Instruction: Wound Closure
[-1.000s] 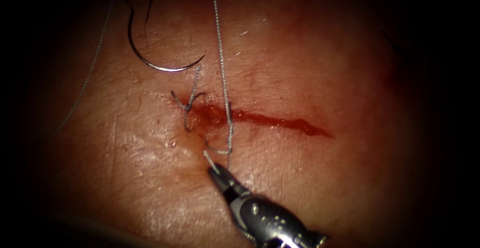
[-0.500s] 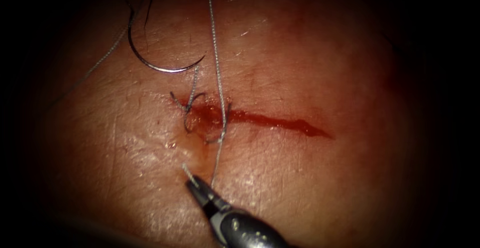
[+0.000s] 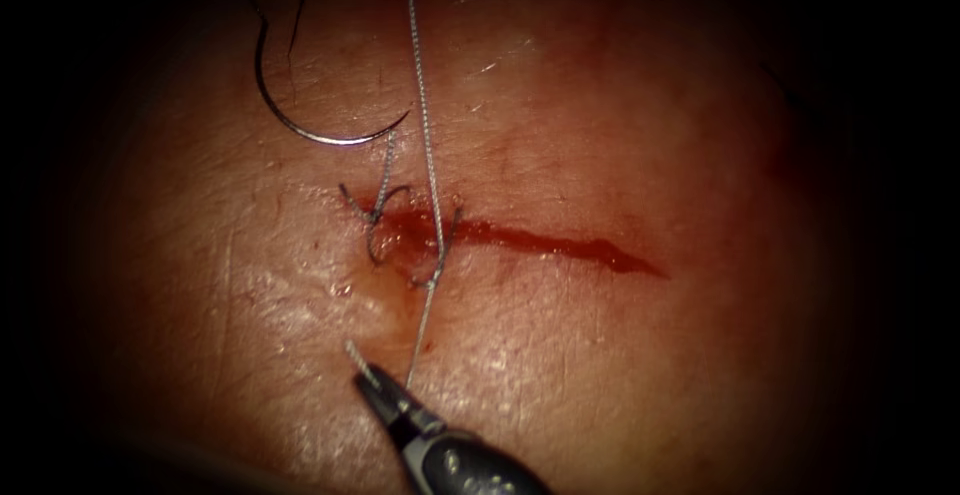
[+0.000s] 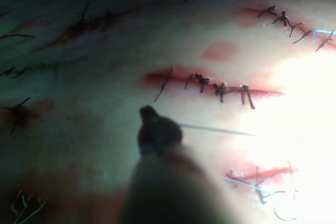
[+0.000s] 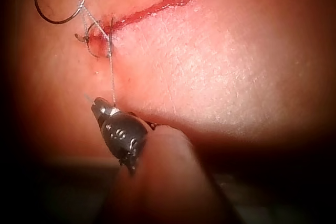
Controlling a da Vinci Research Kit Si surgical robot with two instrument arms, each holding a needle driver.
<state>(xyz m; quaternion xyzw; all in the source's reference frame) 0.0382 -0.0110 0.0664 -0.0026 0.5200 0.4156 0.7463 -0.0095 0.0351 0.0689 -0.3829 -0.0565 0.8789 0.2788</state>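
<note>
The tissue [image 3: 620, 125] carries a red cut [image 3: 560, 243] running left to right. The curved needle [image 3: 310, 133] lies free on the tissue above the cut's left end, held by neither tool. My right tool [image 3: 372, 380] sits below the cut, jaws shut on the thread [image 3: 425, 125] near its short tail. From there the thread runs taut up through a small loop [image 3: 435, 270] at the cut and off the top. The right wrist view has the right tool [image 5: 100, 107], the thread [image 5: 111, 72] and the needle [image 5: 52, 19]. My left tool [image 4: 149, 116] holds a taut thread [image 4: 215, 129].
A tied stitch with short ends [image 3: 378, 210] sits at the cut's left end, in red fluid [image 3: 420, 230]. A dark strand [image 3: 298, 15] curls near the needle's tail. The left wrist view has other stitched cuts [image 4: 220, 87] on the tissue.
My right tool has moved left and down with the thread. The loose loop at the cut has shrunk and the long strand has drawn straight. The needle has not moved.
</note>
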